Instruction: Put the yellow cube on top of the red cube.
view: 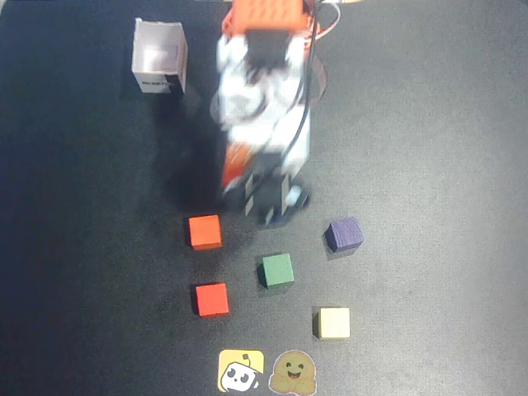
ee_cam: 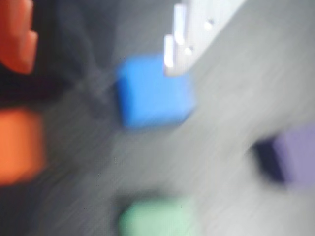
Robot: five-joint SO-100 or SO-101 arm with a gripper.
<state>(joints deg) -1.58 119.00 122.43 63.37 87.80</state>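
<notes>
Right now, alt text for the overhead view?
The blurred arm's hand hovers above five cubes on a dark table: orange cube, red cube, green cube, purple cube, yellow cube. Open white box upper left; two stickers below.

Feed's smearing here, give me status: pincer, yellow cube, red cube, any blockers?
Pincer empty, above the cubes, blurred, open or shut unclear. Yellow cube untouched on mat, red cube apart from it. Green cube between them; blue cube under pincer.
</notes>
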